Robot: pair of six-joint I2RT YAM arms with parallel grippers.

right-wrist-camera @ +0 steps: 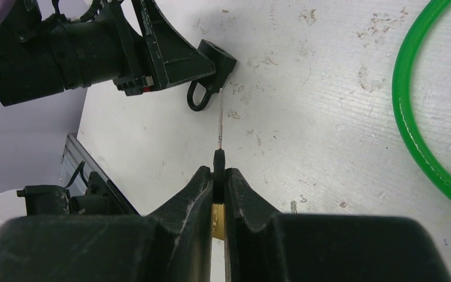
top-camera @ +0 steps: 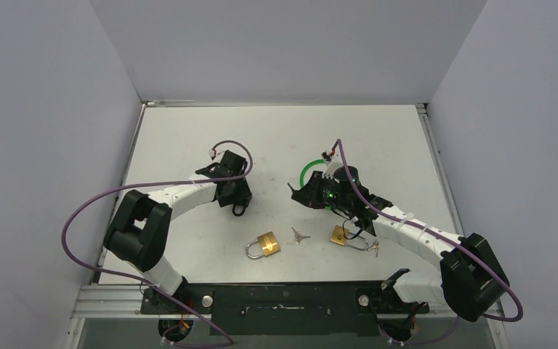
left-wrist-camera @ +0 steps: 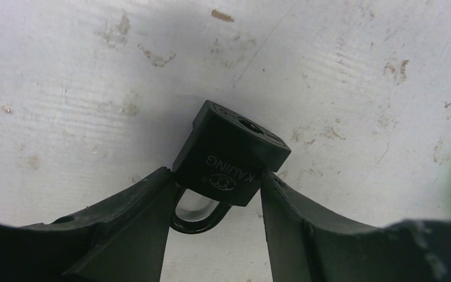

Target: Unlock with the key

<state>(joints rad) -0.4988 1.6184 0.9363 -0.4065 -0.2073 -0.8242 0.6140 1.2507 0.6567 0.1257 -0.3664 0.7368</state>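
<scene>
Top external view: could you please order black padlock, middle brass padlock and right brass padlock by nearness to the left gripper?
1. Black padlock, at the left gripper.
2. Middle brass padlock, front centre.
3. Right brass padlock, far right.

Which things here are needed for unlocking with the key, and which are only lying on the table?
For the job: black padlock, key, left tool, right tool.
Lying about: brass padlock, second brass padlock, loose keys, green ring.

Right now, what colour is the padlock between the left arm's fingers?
Black padlock, clearest in left wrist view.
</scene>
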